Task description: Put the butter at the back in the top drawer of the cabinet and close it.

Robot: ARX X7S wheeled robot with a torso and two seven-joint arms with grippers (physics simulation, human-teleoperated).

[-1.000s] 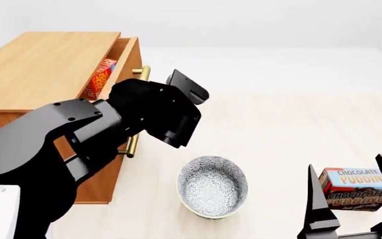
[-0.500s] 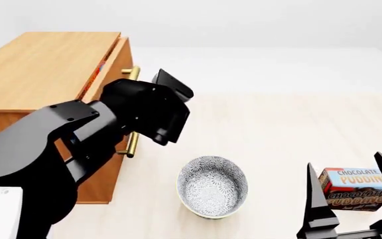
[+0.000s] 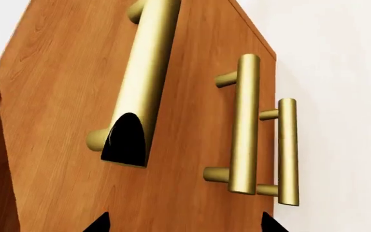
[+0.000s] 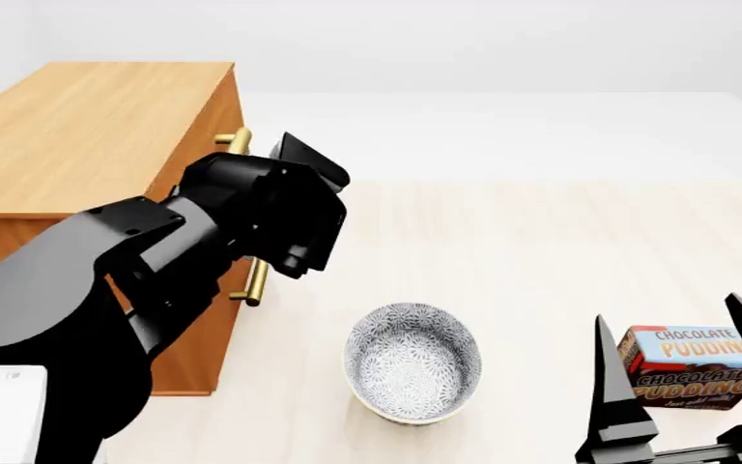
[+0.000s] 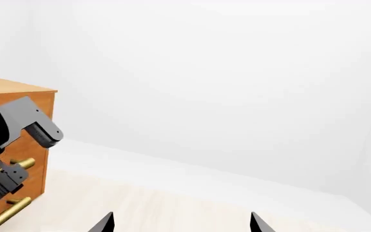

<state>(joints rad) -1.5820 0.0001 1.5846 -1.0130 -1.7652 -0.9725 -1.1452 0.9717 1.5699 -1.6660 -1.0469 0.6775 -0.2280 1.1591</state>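
Observation:
The cabinet (image 4: 88,135) stands at the left, and its top drawer (image 4: 214,116) sits flush with the front. The butter is hidden from every view. My left arm (image 4: 262,208) reaches up to the cabinet front, just below the top drawer's brass handle (image 4: 232,141). In the left wrist view my left gripper (image 3: 182,227) is open, with bare wood between its tips and the top handle (image 3: 148,63) close ahead. My right gripper (image 4: 667,309) is open at the lower right and holds nothing.
A patterned bowl (image 4: 413,362) sits on the table in front of the cabinet. A chocolate pudding box (image 4: 687,367) lies on the table beyond the right gripper. The two lower drawer handles (image 3: 245,125) show beyond the top one. The right wrist view catches the cabinet's corner (image 5: 24,104).
The top drawer has slid from partly open to flush with the cabinet, and the butter inside has gone out of sight. My left arm moved with it toward the cabinet. The right arm stayed put.

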